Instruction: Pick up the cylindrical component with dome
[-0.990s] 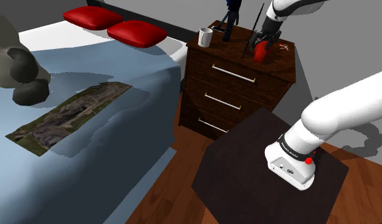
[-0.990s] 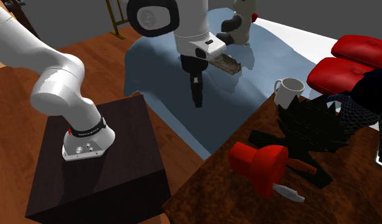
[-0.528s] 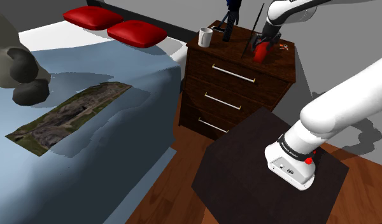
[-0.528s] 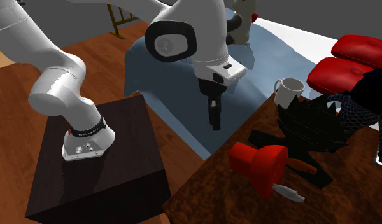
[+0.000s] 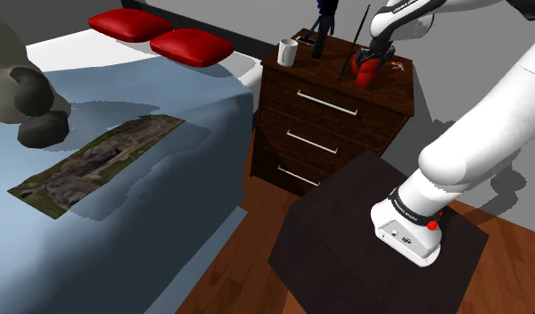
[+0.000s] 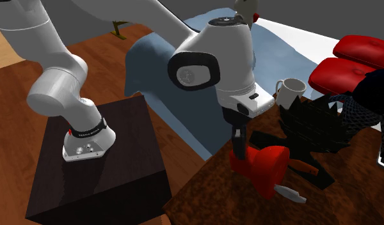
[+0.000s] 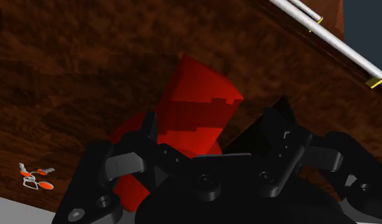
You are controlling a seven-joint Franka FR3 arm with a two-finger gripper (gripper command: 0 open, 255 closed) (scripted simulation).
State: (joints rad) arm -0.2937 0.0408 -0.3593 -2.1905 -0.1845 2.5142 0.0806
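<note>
The cylindrical component with dome (image 5: 367, 75) is a red piece lying on its side on the dark wood dresser top (image 5: 339, 75), near the front edge. In the second exterior view the red component (image 6: 269, 167) lies just beside my black gripper (image 6: 238, 151), which points down at its near end. The wrist view has the gripper (image 7: 213, 121) open, with its two fingers standing on either side of the red component (image 7: 197, 105). The fingers do not clasp it.
A white mug (image 5: 287, 53) and a dark figure (image 5: 324, 27) stand further back on the dresser. A black spiky thing (image 6: 315, 131) and a small grey tool (image 6: 290, 193) lie close to the red piece. Below are the drawer handles (image 5: 326, 103), the blue bed (image 5: 123, 152) and my dark stand (image 5: 341, 245).
The arm has swung from above the bed's edge over to the dresser top. The gripper has come down around the red component, staying open.
</note>
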